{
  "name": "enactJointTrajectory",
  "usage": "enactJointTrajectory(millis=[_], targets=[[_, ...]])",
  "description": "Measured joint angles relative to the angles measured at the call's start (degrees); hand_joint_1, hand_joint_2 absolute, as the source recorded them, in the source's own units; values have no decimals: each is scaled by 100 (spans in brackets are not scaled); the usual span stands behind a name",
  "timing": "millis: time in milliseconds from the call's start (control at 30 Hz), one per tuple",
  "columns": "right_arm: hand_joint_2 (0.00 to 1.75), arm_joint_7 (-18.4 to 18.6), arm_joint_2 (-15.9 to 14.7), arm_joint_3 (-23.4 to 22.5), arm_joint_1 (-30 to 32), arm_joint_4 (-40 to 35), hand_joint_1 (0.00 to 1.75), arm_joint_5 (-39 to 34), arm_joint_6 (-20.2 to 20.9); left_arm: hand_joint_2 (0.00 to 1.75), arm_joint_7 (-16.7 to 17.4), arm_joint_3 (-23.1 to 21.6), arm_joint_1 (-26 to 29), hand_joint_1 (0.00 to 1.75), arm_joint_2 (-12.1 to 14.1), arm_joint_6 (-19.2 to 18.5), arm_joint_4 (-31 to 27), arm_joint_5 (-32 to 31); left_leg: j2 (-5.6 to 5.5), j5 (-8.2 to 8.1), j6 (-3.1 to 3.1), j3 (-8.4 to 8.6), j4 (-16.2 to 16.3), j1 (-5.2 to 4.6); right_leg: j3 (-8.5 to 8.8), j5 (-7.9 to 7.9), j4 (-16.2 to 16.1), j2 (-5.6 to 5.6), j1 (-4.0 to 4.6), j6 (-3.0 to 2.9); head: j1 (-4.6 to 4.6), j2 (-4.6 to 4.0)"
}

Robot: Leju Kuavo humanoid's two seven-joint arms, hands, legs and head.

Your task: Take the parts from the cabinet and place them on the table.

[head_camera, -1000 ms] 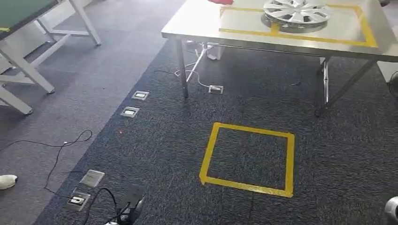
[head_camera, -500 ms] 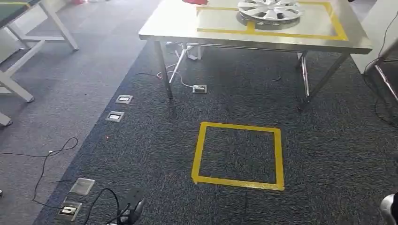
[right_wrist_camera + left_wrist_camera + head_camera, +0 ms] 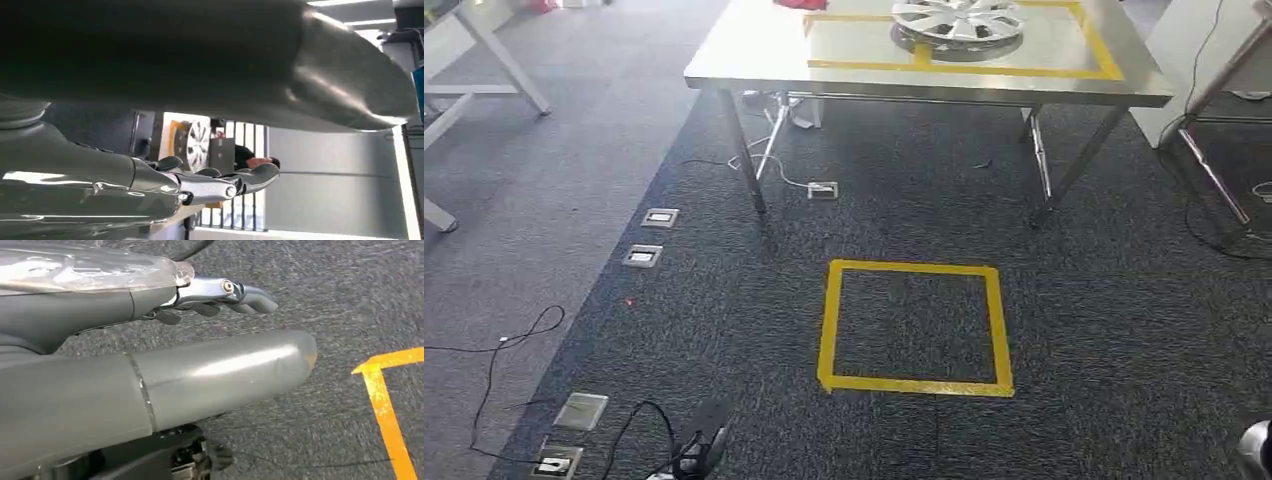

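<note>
hubcap on table, well beyond left hand

Steel table up ahead | silver wheel cover sits on it inside yellow tape outline | red item at far edge | carpet floor carries yellow tape square

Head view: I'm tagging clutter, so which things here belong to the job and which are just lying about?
Job:
table
hubcap on the table
yellow floor square
left hand and right hand, both holding nothing

Lying about:
red thing on the table
floor sockets
black cable
</note>
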Motion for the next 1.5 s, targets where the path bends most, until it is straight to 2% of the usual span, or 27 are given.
enactJointTrajectory(millis=[167,200,233,267,333,367,400,467,500,533,667,700,733,767,833,867,900,967,1000,1033,1067,1200,1267,1333,1367,1433,1500], targets=[[0,-20,16,-4,-6,-2,0,40,-15,0,13,0,1,0,5,0,0,-11,38,-33,-49,-11,49,-56,136,-64,-318,-257,82,-4,24,0],[0,-28,35,-9,50,-4,0,97,-35,0,20,0,8,0,2,0,0,-17,195,-23,-106,-10,46,-71,61,-25,-294,-41,81,-149,-22,0],[0,-31,63,-22,63,-26,0,125,-46,0,24,0,-8,0,5,0,0,-37,-29,-313,-213,-227,594,-39,74,44,-347,106,25,-263,-44,0],[0,-29,83,-24,65,-33,0,127,-46,0,28,0,-3,0,4,0,0,-37,-148,-583,-227,-426,1035,-31,62,56,-347,157,31,-292,-66,0],[0,-28,120,-26,98,-33,0,136,-50,0,35,0,8,0,-2,-2,0,-46,-227,-983,-246,-834,1893,-30,34,68,-345,287,44,-310,-90,0],[0,-28,127,-28,125,-33,0,147,-57,0,39,0,13,0,-2,0,0,-48,-234,-990,-242,-919,2050,-30,29,73,-344,357,54,-315,-94,0],[0,-28,133,-31,145,-33,0,153,-63,0,42,0,16,0,-2,0,0,-52,-238,-836,-224,-855,1896,-31,30,77,-340,434,59,-318,-94,0],[0,-29,151,-37,148,-50,0,169,-70,0,41,0,12,0,0,0,0,-52,-323,-301,-155,-390,920,-33,37,85,-335,591,68,-305,-98,0],[0,-31,153,-39,148,-59,0,171,-72,0,42,0,11,0,2,0,0,-55,-492,-79,-112,-135,408,-33,42,88,-335,650,67,-301,-103,0],[0,-29,157,-42,150,-63,0,177,-72,0,46,0,10,0,26,0,0,-55,-748,-74,-78,-1,83,-33,28,95,-329,709,80,-274,-96,0],[0,-28,162,-61,181,-68,0,184,-77,0,55,0,-18,0,2,0,0,-55,-484,-22,-13,11,34,-44,-20,138,-376,923,74,-138,-94,0],[0,-28,162,-85,195,-81,0,186,-79,0,55,-2,-30,0,-26,0,-2,-57,-399,14,17,32,-45,8,-37,92,-327,819,69,-134,-94,0],[0,-37,166,-105,189,-92,0,188,-79,0,55,-2,-29,0,-13,0,-2,-55,-360,22,47,45,-69,6,-116,-56,-142,542,106,-99,-50,0],[0,-31,166,-114,184,-94,0,188,-79,0,55,-2,-25,0,-11,0,-2,-55,-283,21,71,49,-74,1,-305,-308,273,377,97,-71,-7,0],[0,-24,175,-111,217,-94,0,188,-79,0,55,-2,-4,0,-9,0,0,-57,-150,14,76,46,-71,-12,-756,-737,1265,273,58,-17,-7,0],[0,-24,177,-114,219,-94,0,188,-79,0,57,-2,2,0,-9,0,0,-55,-84,9,74,45,-67,-12,-877,-793,1535,256,41,6,-4,0],[0,-24,181,-114,220,-94,0,188,-79,0,57,-2,1,0,-11,0,-2,-57,-16,0,67,52,-65,-11,-859,-704,1508,241,20,25,-4,0],[0,-24,184,-120,220,-96,0,193,-79,0,57,-2,-7,0,-17,0,-2,-59,106,-34,30,70,-35,2,-449,-249,726,147,-9,44,-2,0],[0,-26,184,-129,218,-96,0,195,-79,0,57,0,-8,0,-20,0,-2,-59,158,-63,1,80,-7,4,-157,-4,164,-9,-9,45,-2,0],[0,-26,186,-138,213,-96,0,199,-79,0,57,-2,-8,0,-13,0,0,-61,205,-92,-35,86,18,-13,26,27,-233,-300,15,54,0,0],[0,-26,190,-135,208,-101,0,203,-79,0,57,-2,-12,0,-15,0,0,-63,255,-119,-74,72,74,-56,46,1,-298,-254,73,-16,9,0],[0,-31,203,-138,234,-116,0,210,-85,0,57,-2,-30,0,-13,-2,-2,-79,480,-151,-177,116,59,-51,-1,47,-309,37,64,-203,-26,0],[0,-35,208,-144,230,-157,0,217,-90,0,57,0,-45,0,-9,-2,-2,-94,-48,-490,-234,-67,507,-15,-7,75,-319,134,29,-251,-46,0],[0,-48,245,-138,247,-157,0,254,-105,0,57,-2,-12,0,-9,-2,-2,-94,-218,-968,-249,-552,1552,-17,-27,89,-318,266,34,-274,-77,0],[0,-59,260,-138,263,-157,0,282,-123,0,57,-2,6,0,-9,-2,-2,-94,-234,-1067,-246,-745,1920,-18,-34,94,-317,341,42,-282,-77,0],[0,-74,278,-138,309,-160,0,337,-142,0,57,-2,27,0,-9,-2,-2,-94,-243,-852,-212,-756,1843,-19,-32,99,-316,505,50,-286,-79,0],[0,-81,293,-138,344,-166,0,363,-146,0,55,-2,24,0,-2,-2,-2,-94,-348,-284,-146,-299,806,-20,-17,103,-313,674,52,-279,-83,0]])
